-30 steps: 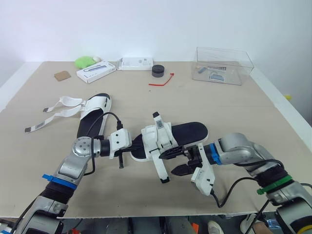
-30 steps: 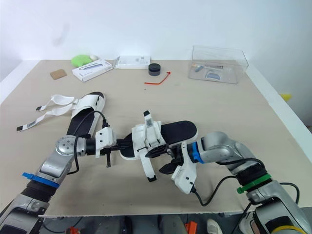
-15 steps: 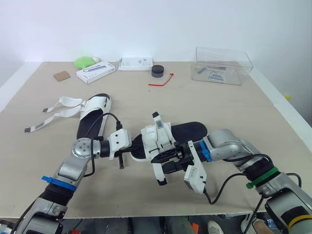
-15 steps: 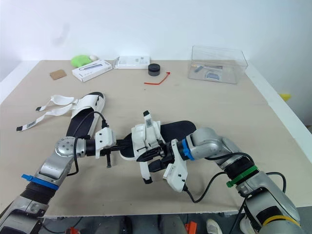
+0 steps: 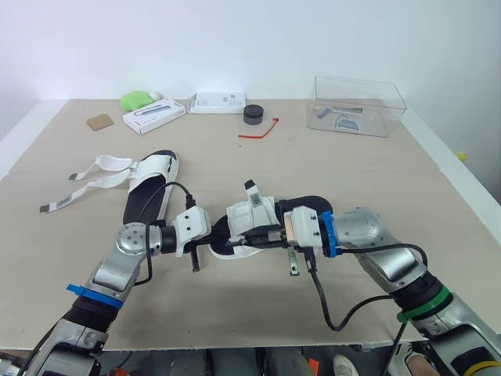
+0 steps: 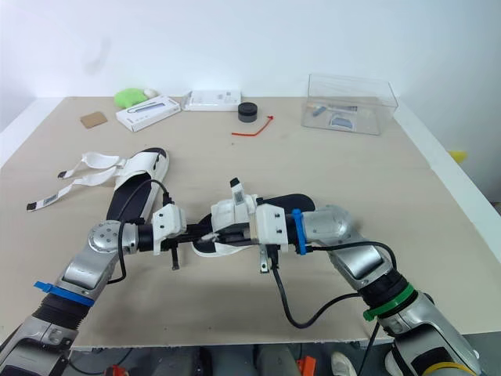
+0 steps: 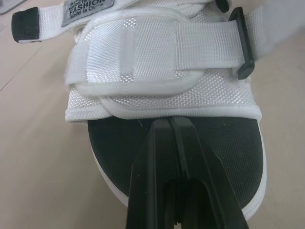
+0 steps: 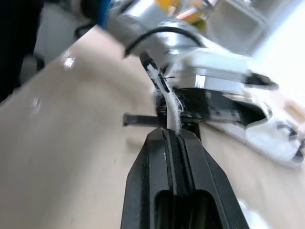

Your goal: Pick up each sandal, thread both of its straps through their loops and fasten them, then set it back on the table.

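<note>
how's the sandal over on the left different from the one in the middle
The left sandal lies alone on the table. The middle sandal has both end effectors at it, the left one resting shut on its footbed and the right end effector pinching a strap. The left sandal's straps trail loose across the table, while the middle sandal's are folded over its upper. Both have white uppers and black footbeds.

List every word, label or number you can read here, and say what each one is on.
"FASHION": on the grey tab sewn to the strap of the sandal.
A smaller line above it on the same tab: too blurred to read.
Print on the long white box and the flat white box: too small to read.
Label inside the clear box: too small to read.
</note>
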`<action>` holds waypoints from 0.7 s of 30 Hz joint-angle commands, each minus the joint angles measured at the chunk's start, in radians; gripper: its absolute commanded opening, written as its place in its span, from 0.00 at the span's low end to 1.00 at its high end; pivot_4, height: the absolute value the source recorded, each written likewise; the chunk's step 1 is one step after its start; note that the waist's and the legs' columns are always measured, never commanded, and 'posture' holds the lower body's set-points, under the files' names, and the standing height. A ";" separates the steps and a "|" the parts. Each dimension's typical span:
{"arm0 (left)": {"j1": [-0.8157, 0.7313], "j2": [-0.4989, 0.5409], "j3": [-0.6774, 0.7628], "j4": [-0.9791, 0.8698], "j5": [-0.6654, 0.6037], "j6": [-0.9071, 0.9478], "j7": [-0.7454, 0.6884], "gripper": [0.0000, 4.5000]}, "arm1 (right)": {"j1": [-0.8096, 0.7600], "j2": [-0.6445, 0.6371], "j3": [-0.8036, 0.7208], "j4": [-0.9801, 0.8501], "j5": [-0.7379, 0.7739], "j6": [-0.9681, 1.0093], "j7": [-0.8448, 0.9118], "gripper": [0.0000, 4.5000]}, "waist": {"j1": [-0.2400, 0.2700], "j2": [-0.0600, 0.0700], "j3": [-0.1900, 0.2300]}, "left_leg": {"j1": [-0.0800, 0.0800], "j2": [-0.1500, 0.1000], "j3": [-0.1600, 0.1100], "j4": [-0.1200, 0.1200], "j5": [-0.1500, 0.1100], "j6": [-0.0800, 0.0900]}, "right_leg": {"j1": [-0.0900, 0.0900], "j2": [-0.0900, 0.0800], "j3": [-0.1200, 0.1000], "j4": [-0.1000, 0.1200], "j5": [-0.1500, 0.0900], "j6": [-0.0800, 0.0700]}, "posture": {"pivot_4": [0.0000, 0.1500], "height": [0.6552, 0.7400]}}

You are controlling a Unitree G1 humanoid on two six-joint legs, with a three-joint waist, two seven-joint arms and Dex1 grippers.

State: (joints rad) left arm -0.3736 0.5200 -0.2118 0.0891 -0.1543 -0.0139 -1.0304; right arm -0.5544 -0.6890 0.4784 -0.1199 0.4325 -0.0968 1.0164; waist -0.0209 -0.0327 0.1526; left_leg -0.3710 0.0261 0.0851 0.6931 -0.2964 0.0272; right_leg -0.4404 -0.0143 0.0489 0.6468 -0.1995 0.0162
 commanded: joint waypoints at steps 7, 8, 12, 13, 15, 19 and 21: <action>0.003 -0.007 -0.018 0.012 0.024 0.000 0.004 0.00 | -0.206 0.143 -0.147 0.037 0.244 0.849 -0.239 0.02 | 0.000 0.000 0.000 | -0.001 0.000 0.000 0.000 0.000 0.000 | -0.001 0.000 -0.001 0.000 0.001 0.000 | 1.00 1.00; 0.002 -0.008 -0.018 0.012 0.024 0.000 0.005 0.00 | -0.230 0.157 -0.156 0.063 0.238 0.887 -0.251 0.02 | 0.000 0.000 0.000 | -0.001 0.000 -0.001 0.000 0.000 -0.001 | -0.001 0.000 -0.002 0.000 0.001 0.000 | 1.00 1.00; 0.003 -0.010 -0.017 0.013 0.025 -0.002 0.008 0.00 | -0.285 0.177 -0.150 0.128 0.182 0.935 -0.246 0.02 | 0.000 0.000 0.000 | -0.003 0.000 -0.002 0.000 0.000 0.000 | -0.002 0.001 -0.003 0.000 0.000 0.000 | 1.00 1.00; 0.003 -0.010 -0.017 0.011 0.025 -0.001 0.008 0.00 | -0.292 0.179 -0.145 0.141 0.171 0.944 -0.243 0.02 | 0.000 0.000 0.000 | -0.004 -0.001 -0.003 0.000 0.000 0.000 | -0.002 0.001 -0.003 -0.001 0.000 0.000 | 1.00 1.00; 0.006 -0.010 -0.016 0.009 0.026 -0.001 0.010 0.00 | -0.305 0.182 -0.129 0.169 0.137 0.957 -0.227 0.02 | 0.000 0.000 0.000 | -0.004 -0.001 -0.003 0.000 0.000 0.000 | -0.002 0.001 -0.003 -0.001 0.000 0.000 | 1.00 1.00; 0.010 -0.009 -0.014 0.006 0.026 0.001 0.014 0.00 | -0.321 0.203 -0.137 0.210 0.080 0.965 -0.232 0.02 | 0.000 0.000 0.000 | -0.004 -0.001 -0.003 0.000 0.000 0.000 | -0.002 0.003 -0.003 -0.001 0.001 0.001 | 1.00 1.00; 0.012 -0.007 -0.014 0.006 0.026 0.000 0.015 0.00 | -0.327 0.205 -0.137 0.213 0.056 0.942 -0.221 0.15 | 0.000 0.000 0.000 | -0.004 -0.001 -0.003 0.000 0.000 0.000 | -0.002 0.004 -0.003 -0.001 0.001 0.001 | 1.00 1.00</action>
State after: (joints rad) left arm -0.3752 0.5126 -0.2114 0.0944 -0.1495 -0.0220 -1.0196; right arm -0.8434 -0.4857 0.3685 0.0846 0.5354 0.8736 0.7971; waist -0.0213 -0.0328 0.1525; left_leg -0.3747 0.0253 0.0824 0.6934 -0.2960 0.0267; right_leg -0.4420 -0.0107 0.0463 0.6462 -0.1985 0.0172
